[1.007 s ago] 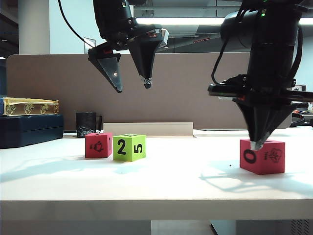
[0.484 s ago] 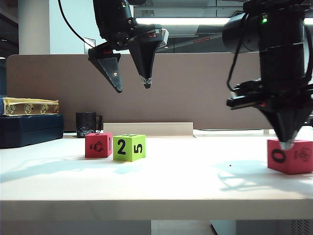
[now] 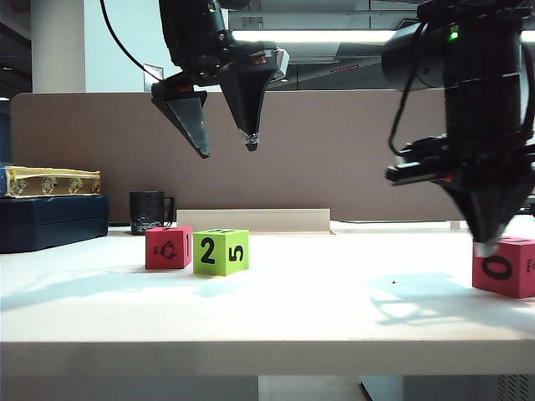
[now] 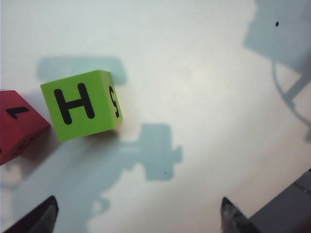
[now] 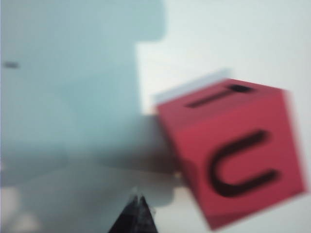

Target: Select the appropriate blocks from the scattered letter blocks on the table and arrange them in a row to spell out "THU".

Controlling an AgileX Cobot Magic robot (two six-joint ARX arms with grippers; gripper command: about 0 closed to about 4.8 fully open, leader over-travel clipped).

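On my far left, clear of the work, a dark case (image 3: 52, 221) with a yellow tray (image 3: 50, 181) on it sits by the table's (image 3: 267, 322) left edge, and a black mug (image 3: 149, 211) stands further back against the divider panel (image 3: 334, 150). Next I see a red block (image 3: 168, 247) touching the green block (image 3: 221, 251), both resting back from the front lip. My left gripper (image 3: 226, 144) hangs high above that pair, jaws spread wide and empty; its wrist camera shows the green block (image 4: 81, 104) with an H on top, and the red one (image 4: 17, 125) against it. Past them I have a broad bare stretch of white tabletop. At the right frame edge, my right gripper (image 3: 486, 245) is pinched closed with nothing in it, tip at the upper corner of the U block (image 3: 505, 267), which rests on the table.
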